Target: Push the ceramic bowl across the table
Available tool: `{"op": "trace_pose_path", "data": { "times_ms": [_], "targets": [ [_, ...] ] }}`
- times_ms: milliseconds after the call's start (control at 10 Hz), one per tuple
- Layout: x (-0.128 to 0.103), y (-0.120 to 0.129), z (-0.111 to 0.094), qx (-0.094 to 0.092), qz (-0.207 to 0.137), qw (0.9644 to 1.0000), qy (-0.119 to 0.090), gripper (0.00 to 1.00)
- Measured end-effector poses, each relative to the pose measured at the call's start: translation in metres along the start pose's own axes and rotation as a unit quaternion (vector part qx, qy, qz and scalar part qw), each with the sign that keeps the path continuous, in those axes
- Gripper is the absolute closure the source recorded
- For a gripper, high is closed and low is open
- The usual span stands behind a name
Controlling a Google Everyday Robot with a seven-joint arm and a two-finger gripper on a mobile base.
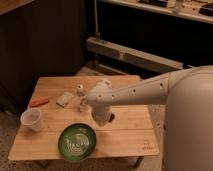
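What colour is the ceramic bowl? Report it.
Ceramic bowl: glossy dark green, pale whitish swirls inside; camera view. Gripper hangs just beyond its far rim.

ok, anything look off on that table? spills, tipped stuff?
Nothing stands out. The ceramic bowl sits upright near the front edge of the table, the white cup stands upright at the left, and no spill shows. The gripper hangs over the table just behind the bowl's right side.

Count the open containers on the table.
2: the white cup at the left edge of the table, the ceramic bowl near its front edge. The tool hangs just behind the bowl; the arm may hide more.
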Motion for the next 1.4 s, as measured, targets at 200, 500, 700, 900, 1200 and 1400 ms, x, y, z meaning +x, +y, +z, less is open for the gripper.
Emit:
{"op": "trace_pose_path", "data": {
  "times_ms": [200,500,700,900,1200,1400],
  "targets": [
    [-0.002,-0.001,-0.002,-0.007,-0.003,0.9981,-0.06,0.9],
    [0.028,-0.007,0.008,-0.046,0.008,0.9979,-0.045,0.9],
    [0.045,-0.004,0.018,-0.054,0.017,0.9984,-0.002,0.9],
    [0.059,-0.004,0.025,-0.064,0.025,0.9976,0.012,0.9],
    [0.083,0.01,0.044,-0.07,0.043,0.9967,-0.004,0.9],
    [0.091,0.024,0.053,-0.08,0.038,0.9959,-0.016,0.9]
  ]
}}
